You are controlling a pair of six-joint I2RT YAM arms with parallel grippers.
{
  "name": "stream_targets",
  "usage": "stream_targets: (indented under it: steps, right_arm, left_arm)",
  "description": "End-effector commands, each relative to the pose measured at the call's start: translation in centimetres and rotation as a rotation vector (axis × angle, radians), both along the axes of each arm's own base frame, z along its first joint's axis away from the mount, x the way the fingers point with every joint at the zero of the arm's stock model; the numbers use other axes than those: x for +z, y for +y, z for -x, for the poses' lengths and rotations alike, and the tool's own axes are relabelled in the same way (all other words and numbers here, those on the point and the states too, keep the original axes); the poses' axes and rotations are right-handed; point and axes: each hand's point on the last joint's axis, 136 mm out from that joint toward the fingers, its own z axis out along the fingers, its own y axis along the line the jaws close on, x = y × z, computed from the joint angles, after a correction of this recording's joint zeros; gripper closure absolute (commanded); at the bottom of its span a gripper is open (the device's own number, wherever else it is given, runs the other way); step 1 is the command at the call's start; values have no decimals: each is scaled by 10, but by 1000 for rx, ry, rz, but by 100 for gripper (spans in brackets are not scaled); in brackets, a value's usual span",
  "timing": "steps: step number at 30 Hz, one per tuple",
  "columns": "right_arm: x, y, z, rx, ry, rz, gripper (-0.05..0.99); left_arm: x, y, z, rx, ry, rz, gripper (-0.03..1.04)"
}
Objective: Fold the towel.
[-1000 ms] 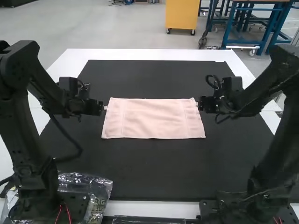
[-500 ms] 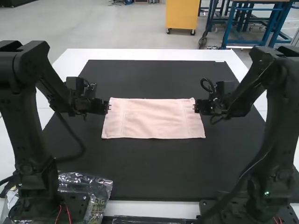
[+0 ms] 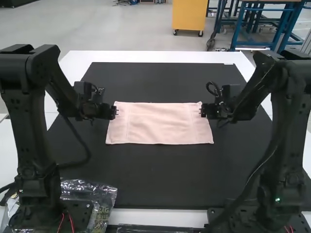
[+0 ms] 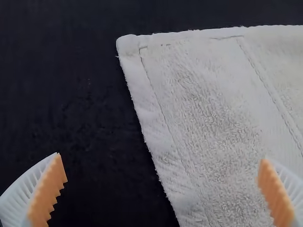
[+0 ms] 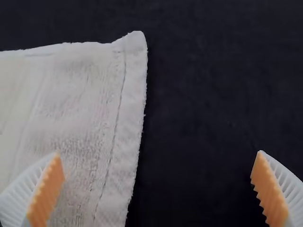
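pink terry towel (image 3: pixel 158 124), flat on black mat (image 3: pixel 155 174), far corners between the wide-set, empty fingers of left gripper (image 4: pixel 160 157) and right gripper (image 5: pixel 159 153); risk: closing too high, height being hard to judge, could miss the hem.

One towel (image 3: pixel 159 124). One black mat (image 3: pixel 160 174) under it. Two arms, that is, one left arm (image 3: pixel 31 121) and one right arm (image 3: pixel 286 121). Two grippers, one to each arm: one left gripper (image 3: pixel 116 112), one right gripper (image 3: pixel 201 111). Four white fingers (image 4: pixel 16 201) across the two wrist views, two in each. Four orange pads (image 4: pixel 49 189), one to a finger. One towel corner (image 4: pixel 127 45) in the left wrist view, one in the right. One plastic bag (image 3: pixel 99 194) in the high view. One green light (image 3: pixel 277 199), on the right arm
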Motion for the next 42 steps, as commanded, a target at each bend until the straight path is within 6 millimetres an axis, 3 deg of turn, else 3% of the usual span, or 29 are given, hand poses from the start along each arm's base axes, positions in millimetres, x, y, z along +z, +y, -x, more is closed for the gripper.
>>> stream_targets:
  steps: [1,5,12,13,14,15,16,17,20,25,29,33,42]
  right_arm:
    - [4,7,-7,24,-25,10,3]
    - [3,2,-12,6,-48,80,3]
    - [-2,18,-10,47,-37,69,3]
    - [-3,18,-10,49,-36,70,8]
    - [-6,20,-8,57,-30,75,29]
    - [-7,22,-6,76,-29,77,69]
    - [-8,21,-5,85,-29,71,97]
    - [-8,21,-5,84,-27,67,96]
    - [-9,18,-4,65,-19,51,96]
    - [-2,-1,-9,20,-27,39,96]
    - [18,-8,-14,9,-63,19,96]
    - [38,-4,-15,21,-84,2,96]
    - [55,1,-1,50,-64,-35,96]
  left_arm:
    - [3,-5,-10,-14,-20,0,7]
    - [0,-5,-11,-15,-14,-2,8]
    - [-9,-6,-5,-28,2,-14,10]
    - [-10,-5,-5,-36,1,-28,11]
    - [-12,-5,-4,-44,-1,-37,18]
    - [-15,-6,-4,-50,4,-37,35]
    - [-18,-7,-3,-56,6,-40,67]
    - [-20,-6,-4,-53,1,-41,99]
    - [-20,-6,-5,-54,-8,-34,99]
    - [-3,-1,-12,-44,-52,-16,99]
    - [19,8,-17,-19,-91,5,99]
    - [35,11,-17,-9,-109,26,99]
    - [43,5,-2,-34,-81,41,99]
